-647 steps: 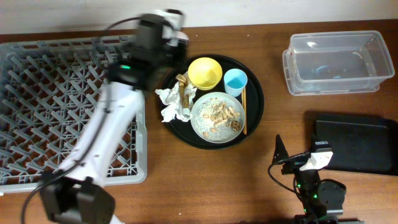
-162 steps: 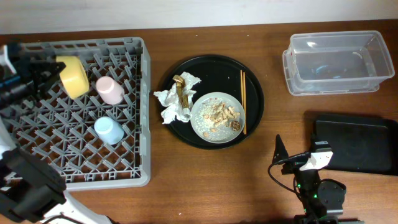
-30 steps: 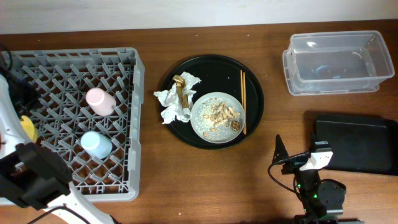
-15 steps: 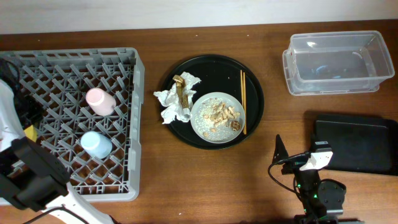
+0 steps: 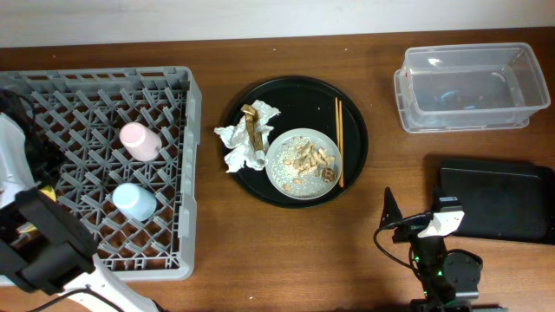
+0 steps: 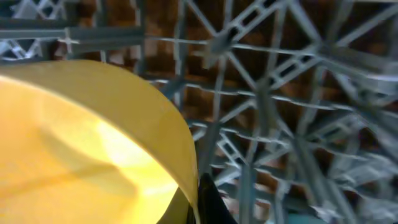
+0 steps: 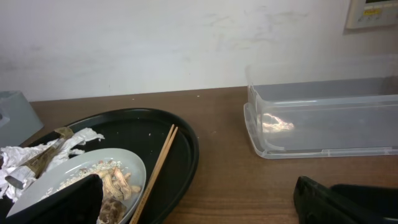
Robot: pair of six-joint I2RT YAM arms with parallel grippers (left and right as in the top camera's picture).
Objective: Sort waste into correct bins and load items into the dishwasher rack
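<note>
Since a second ago the bowl (image 6: 81, 143) has slipped almost out of the overhead view, hidden under the left arm (image 5: 12, 178) at the rack's (image 5: 104, 95) left edge. The left pincer (image 6: 208, 202) has closed up. The bowl's rim lies right against its finger, but I cannot tell whether it is pinched. The pink cup (image 5: 137, 140) and blue cup (image 5: 133, 201) have not moved in the rack.

Loading the bowl looks like the step in hand. Next, probably, the pincer carries the bowl to the rack's top-left corner. The plate (image 5: 288, 178), chopsticks (image 5: 339, 143) and napkins (image 5: 238, 149) wait on the tray (image 5: 303, 89). The right pincer (image 7: 198, 186) gapes wide, empty, raised beside the tray.
</note>
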